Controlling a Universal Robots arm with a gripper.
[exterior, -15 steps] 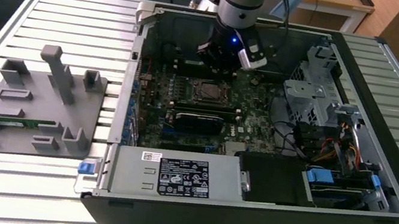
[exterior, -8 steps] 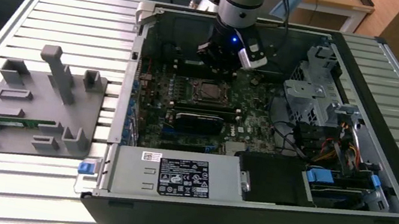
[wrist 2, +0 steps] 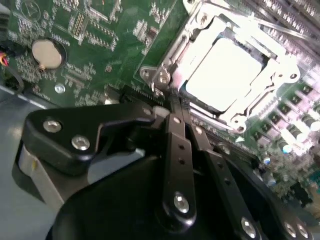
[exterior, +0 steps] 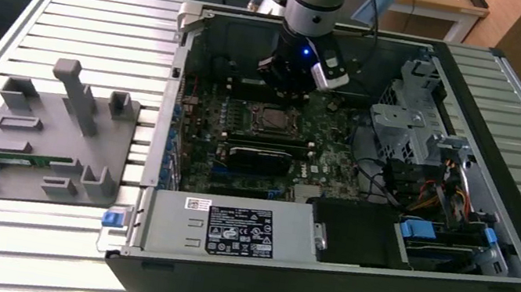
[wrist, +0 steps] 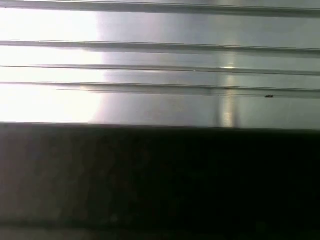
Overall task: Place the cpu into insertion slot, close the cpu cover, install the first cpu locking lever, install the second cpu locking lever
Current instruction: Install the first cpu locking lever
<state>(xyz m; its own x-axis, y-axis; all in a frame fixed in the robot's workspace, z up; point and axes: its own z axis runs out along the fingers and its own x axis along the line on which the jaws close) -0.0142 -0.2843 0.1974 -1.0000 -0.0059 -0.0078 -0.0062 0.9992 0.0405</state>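
Note:
In the second wrist view the cpu [wrist 2: 225, 75], a square chip with a bright silver top, lies flat in the insertion slot [exterior: 270, 119] on the green board. The silver cpu cover [wrist 2: 235, 116] lies down around the chip's edges. My gripper [wrist 2: 172, 102] is shut, its black fingers [wrist 2: 177, 145] meeting at the tips with nothing visible between them. The tips sit right at one corner of the socket frame. In the exterior view the gripper [exterior: 287, 89] hangs inside the open computer case, just behind the slot. I cannot make out how the locking levers stand.
The open computer case [exterior: 500, 234] lies on a slatted metal table [exterior: 33, 235], with drive bays and cables toward the exterior view's right. A black card [exterior: 261, 156] sits in front of the slot. A grey holder fixture [exterior: 49, 142] stands on the table at the exterior view's left.

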